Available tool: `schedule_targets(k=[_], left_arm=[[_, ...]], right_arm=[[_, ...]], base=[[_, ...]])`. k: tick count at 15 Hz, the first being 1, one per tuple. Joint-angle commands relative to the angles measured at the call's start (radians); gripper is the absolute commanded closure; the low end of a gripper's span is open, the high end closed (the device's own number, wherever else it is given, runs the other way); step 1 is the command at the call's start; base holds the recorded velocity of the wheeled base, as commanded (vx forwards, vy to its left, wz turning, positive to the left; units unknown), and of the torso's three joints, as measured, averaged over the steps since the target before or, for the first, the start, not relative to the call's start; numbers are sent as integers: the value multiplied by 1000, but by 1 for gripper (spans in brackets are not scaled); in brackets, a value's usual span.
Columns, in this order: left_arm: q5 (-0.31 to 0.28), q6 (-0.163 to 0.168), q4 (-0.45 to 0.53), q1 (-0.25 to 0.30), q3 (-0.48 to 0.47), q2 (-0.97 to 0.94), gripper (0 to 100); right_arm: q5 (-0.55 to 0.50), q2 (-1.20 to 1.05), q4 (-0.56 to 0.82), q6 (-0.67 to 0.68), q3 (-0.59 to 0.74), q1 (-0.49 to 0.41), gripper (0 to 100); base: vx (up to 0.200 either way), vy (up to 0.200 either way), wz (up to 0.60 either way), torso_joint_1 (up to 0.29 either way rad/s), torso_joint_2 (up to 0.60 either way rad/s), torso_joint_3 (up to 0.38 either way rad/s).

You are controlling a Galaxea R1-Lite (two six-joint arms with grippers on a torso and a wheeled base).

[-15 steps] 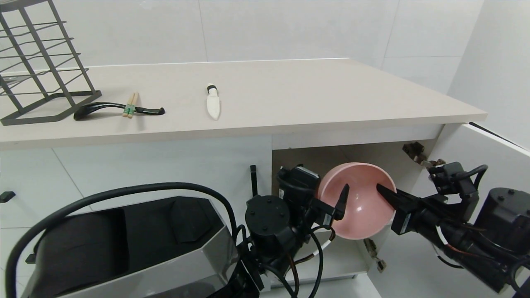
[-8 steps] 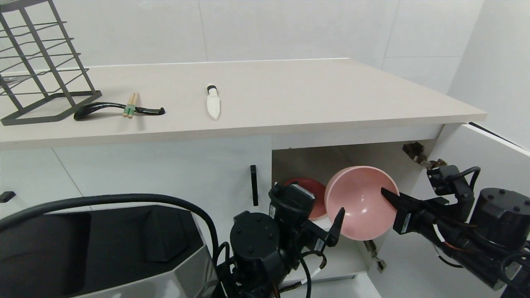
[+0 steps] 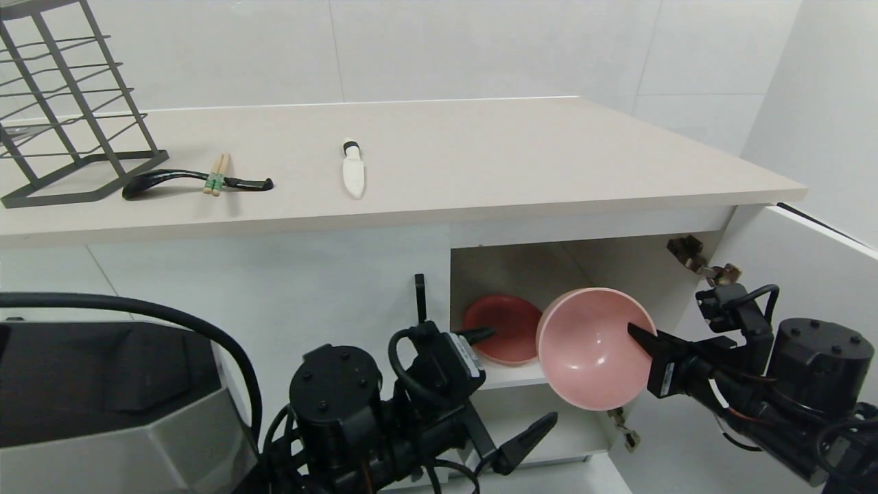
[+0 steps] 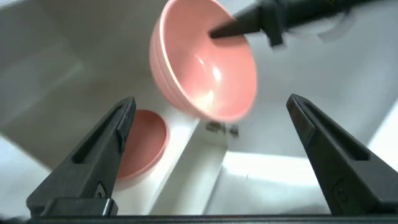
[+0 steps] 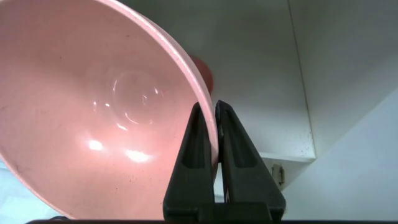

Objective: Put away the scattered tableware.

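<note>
At the open cabinet point(image 3: 621, 250), right hand point(image 3: 635, 333) pinches the pink bowl point(image 3: 590, 350) by its rim, tipped probably to slide onto the shelf point(image 3: 511, 377) beside the red plate point(image 3: 501, 326); left hand point(image 4: 211, 102) spread, empty.

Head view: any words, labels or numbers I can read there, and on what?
No text can be read.
Left sticker, behind the left pincer: too small to read.
Right sticker, behind the right pincer: too small to read.

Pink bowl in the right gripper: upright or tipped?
Tipped. The pink bowl hangs on edge, its hollow facing the head camera, rim pinched by the right gripper.
</note>
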Motion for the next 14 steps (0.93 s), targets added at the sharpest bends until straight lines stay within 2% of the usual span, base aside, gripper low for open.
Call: schedule_targets(k=[1, 2, 3, 4, 7, 9, 14], left_arm=[[-90, 18, -1, 43, 83, -85, 0], [-145, 32, -1, 65, 126, -121, 0], [-183, 68, -1, 112, 181, -172, 0], [-190, 90, -1, 140, 224, -217, 0], [-196, 84, -1, 152, 347, -361, 0], [-196, 84, -1, 218, 448, -454, 0], [-188, 56, 2, 304, 469, -649, 0]], right_arm=[[0, 1, -1, 1, 4, 3, 100], [0, 1, -1, 1, 8, 5, 100], [0, 0, -1, 1, 13, 17, 100], [0, -2, -1, 1, 22, 37, 100], [0, -2, -1, 3, 27, 74, 100], [0, -5, -1, 3, 27, 69, 100], [0, 18, -1, 9, -2, 65, 100]], base=[[0, 0, 0, 0, 0, 0], [0, 0, 0, 0, 0, 0], [0, 0, 0, 0, 0, 0], [0, 0, 0, 0, 0, 0], [0, 0, 0, 0, 0, 0], [0, 0, 0, 0, 0, 0], [0, 0, 0, 0, 0, 0]])
